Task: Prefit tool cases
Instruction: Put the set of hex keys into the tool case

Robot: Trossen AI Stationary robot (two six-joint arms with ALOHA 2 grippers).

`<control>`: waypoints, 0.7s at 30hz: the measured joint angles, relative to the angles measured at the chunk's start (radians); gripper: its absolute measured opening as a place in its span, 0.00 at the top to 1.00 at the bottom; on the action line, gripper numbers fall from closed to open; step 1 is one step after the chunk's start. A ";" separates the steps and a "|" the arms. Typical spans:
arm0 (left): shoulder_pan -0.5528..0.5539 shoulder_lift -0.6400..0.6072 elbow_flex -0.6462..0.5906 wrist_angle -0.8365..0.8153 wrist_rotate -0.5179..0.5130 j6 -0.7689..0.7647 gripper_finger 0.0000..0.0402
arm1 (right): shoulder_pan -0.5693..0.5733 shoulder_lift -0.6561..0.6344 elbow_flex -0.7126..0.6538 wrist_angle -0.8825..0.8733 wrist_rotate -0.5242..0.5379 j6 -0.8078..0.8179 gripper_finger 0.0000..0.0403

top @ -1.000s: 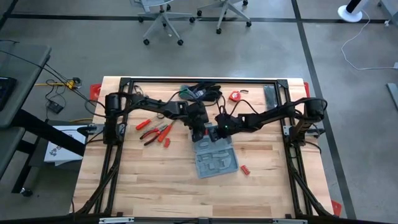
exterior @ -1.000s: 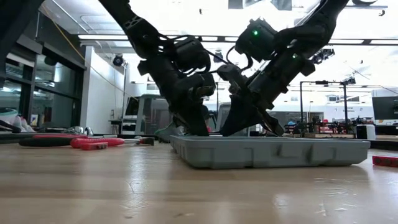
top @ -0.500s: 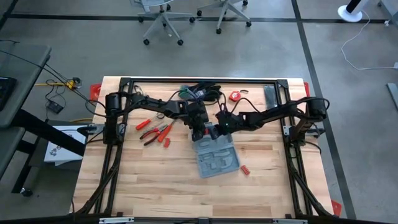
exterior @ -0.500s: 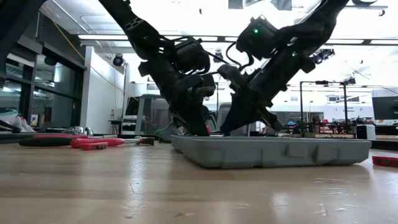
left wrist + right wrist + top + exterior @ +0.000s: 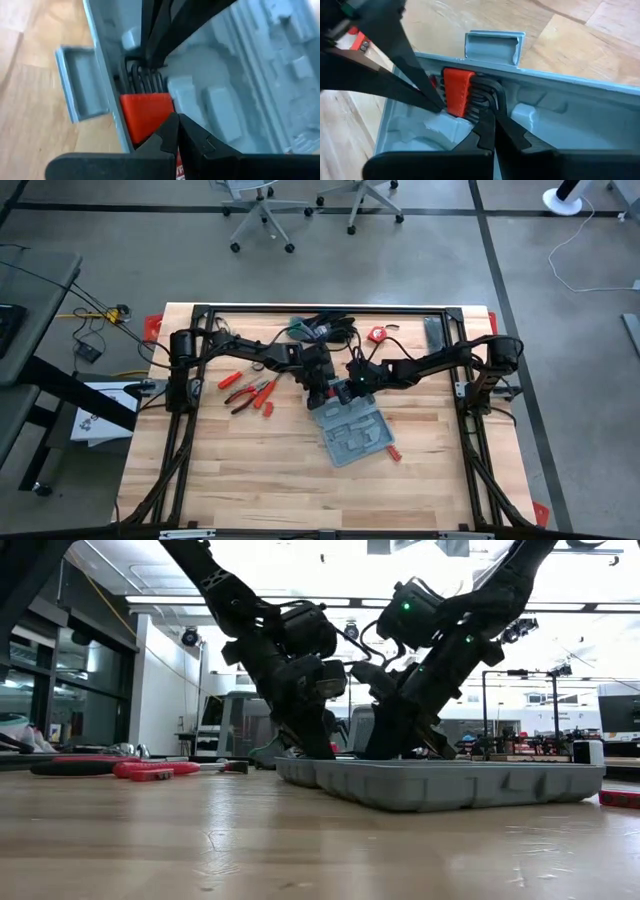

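I am observing both grippers with their fingers pressed together, holding nothing. The left gripper (image 5: 322, 392) is pointing down into the far end of the open tool case (image 5: 352, 433), its closed tips sitting just above a red holder of hex keys (image 5: 146, 114). The right gripper (image 5: 343, 391) is reaching into the same end from the other side, its closed tips resting against the dark bent keys beside that red holder (image 5: 457, 95). Whether either tip is actually pressing on the key set, I cannot tell.

The case is grey-blue moulded plastic, rectangular with rounded corners, lying open and skewed on the pale wooden plank surface (image 5: 250, 470), near its middle. Its interior is showing smooth, raised tool-shaped recesses (image 5: 220, 107), and a squared latch tab (image 5: 492, 47) is projecting from the rim next to the key holder. In the low view the case wall (image 5: 450, 785) is sitting flat on the surface beneath both arms.

Red-handled pliers (image 5: 248, 392) are lying on the surface to the left of the left gripper, well apart from the case. A small red piece (image 5: 393, 451) is lying just beside the case's near right corner.
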 joint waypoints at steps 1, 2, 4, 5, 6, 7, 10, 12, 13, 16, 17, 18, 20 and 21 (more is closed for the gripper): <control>0.000 -0.008 0.006 -0.001 0.001 -0.001 1.00 | 0.000 0.001 0.000 0.003 -0.001 0.001 1.00; 0.000 -0.014 0.013 -0.001 0.001 0.000 1.00 | 0.001 0.001 0.000 0.006 -0.003 0.002 1.00; 0.000 -0.032 0.027 0.004 0.000 0.003 1.00 | 0.000 0.000 -0.001 0.013 -0.020 0.003 1.00; 0.000 -0.036 0.033 0.007 -0.001 0.003 1.00 | 0.001 -0.006 -0.002 0.013 -0.025 0.002 1.00; 0.000 -0.038 0.041 0.012 -0.006 0.004 1.00 | 0.004 -0.012 -0.003 0.012 -0.028 0.002 1.00; 0.003 -0.040 0.047 0.014 -0.009 0.005 1.00 | 0.006 -0.025 -0.005 0.004 -0.028 0.001 1.00; 0.011 -0.043 0.049 0.009 -0.032 0.010 1.00 | 0.010 -0.075 -0.007 -0.026 -0.017 -0.013 1.00; 0.018 -0.043 0.050 -0.008 -0.046 0.018 1.00 | 0.009 -0.110 -0.005 -0.058 -0.007 -0.026 1.00; 0.022 -0.043 0.050 -0.017 -0.046 0.023 1.00 | 0.009 -0.120 -0.005 -0.083 -0.001 -0.033 1.00; 0.023 -0.039 0.050 -0.033 -0.049 0.046 1.00 | 0.008 -0.133 -0.006 -0.149 0.002 -0.048 1.00; 0.020 -0.034 0.050 -0.035 -0.049 0.050 1.00 | 0.008 -0.133 -0.006 -0.152 0.001 -0.049 1.00; 0.017 -0.027 0.050 -0.042 -0.048 0.053 1.00 | 0.008 -0.133 -0.006 -0.156 -0.001 -0.050 1.00; 0.010 0.001 0.050 -0.040 -0.044 0.055 1.00 | 0.008 -0.121 -0.006 -0.147 -0.005 -0.049 1.00; 0.006 0.016 0.050 -0.038 -0.038 0.056 1.00 | 0.008 -0.116 -0.006 -0.144 -0.008 -0.049 1.00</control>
